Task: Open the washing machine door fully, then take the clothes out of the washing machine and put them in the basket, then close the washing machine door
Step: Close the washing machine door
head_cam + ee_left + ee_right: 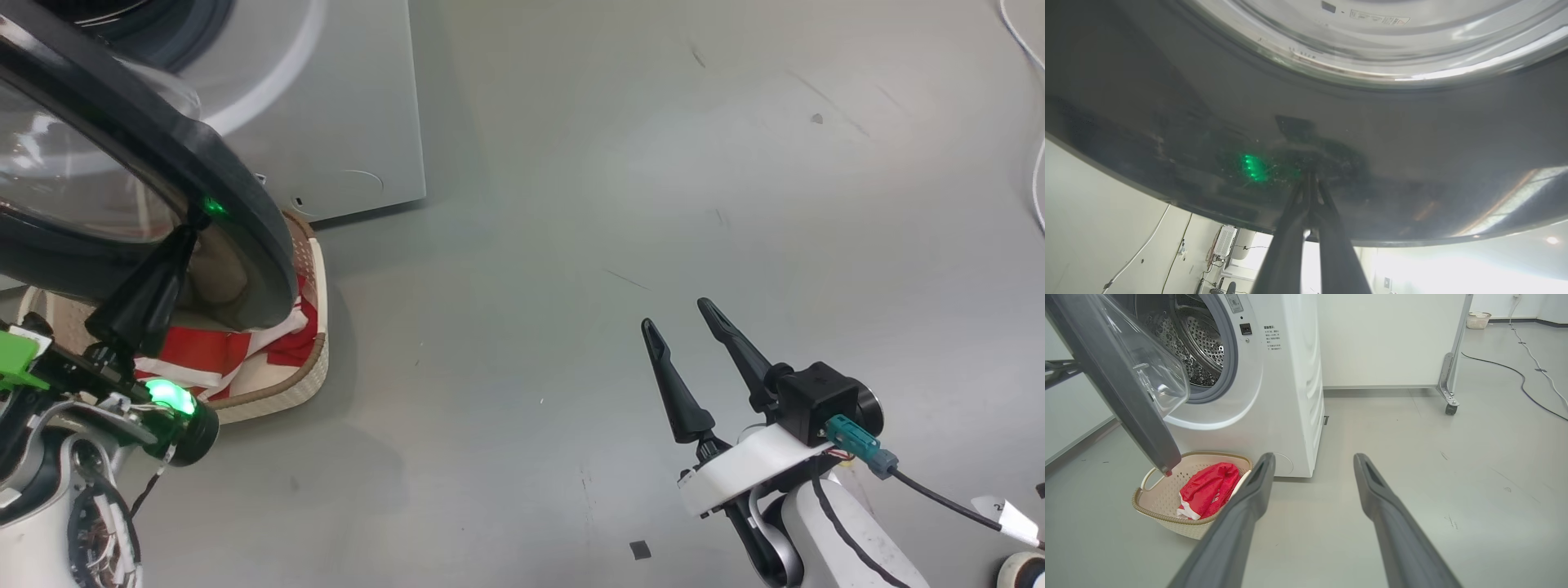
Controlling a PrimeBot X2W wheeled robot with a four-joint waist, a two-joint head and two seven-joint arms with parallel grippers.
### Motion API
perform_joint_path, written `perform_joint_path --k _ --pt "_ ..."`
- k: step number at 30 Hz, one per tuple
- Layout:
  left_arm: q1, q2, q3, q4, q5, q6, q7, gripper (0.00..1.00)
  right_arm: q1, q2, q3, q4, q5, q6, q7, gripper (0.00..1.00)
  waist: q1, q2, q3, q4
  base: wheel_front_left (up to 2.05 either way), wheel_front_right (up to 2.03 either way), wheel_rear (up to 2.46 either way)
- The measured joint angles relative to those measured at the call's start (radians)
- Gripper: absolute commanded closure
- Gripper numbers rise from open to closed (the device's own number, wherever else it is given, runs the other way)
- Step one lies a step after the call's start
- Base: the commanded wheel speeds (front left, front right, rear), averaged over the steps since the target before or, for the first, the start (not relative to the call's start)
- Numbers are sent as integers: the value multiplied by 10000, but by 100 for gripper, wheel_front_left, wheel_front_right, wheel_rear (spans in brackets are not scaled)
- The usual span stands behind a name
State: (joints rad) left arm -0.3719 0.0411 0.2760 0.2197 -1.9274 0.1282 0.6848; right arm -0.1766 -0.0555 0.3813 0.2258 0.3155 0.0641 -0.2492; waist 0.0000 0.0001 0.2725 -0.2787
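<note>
Left tool [194,222], fingers together, touches the door [253,233] — right tool [676,314] wide — basket [320,343] beneath.

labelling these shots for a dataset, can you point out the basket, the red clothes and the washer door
basket [1165,492]: right wrist view, on its bare inner wall
red clothes [1208,490]: right wrist view, middle of the bundle
washer door [1133,408]: right wrist view, on its dark rim

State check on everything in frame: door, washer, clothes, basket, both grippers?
door: partly open, hanging over the basket.
washer: visible part of the drum bare.
clothes: red, lying in the basket.
basket: upright on the floor by the washer.
left gripper: shut, tips against the door's black rim.
right gripper: open, empty, over the floor.
</note>
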Motion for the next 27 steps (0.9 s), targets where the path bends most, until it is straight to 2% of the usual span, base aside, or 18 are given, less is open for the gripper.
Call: perform_joint_path --k 14,20,27 --pt "-1052 -54 -77 499 -336 0 -1304 100 -1 29 67 -136 98 -153 0 0 0 0 387 -870 0 0 0" --pt "-1285 -96 -255 752 -334 0 -1597 100 -1 48 38 -148 98 -244 0 0 0 0 409 -884 0 0 0" --pt "-1317 -119 -840 1037 -157 0 -1666 100 -1 59 -291 -163 63 -322 0 0 0 0 257 -564 0 0 0"
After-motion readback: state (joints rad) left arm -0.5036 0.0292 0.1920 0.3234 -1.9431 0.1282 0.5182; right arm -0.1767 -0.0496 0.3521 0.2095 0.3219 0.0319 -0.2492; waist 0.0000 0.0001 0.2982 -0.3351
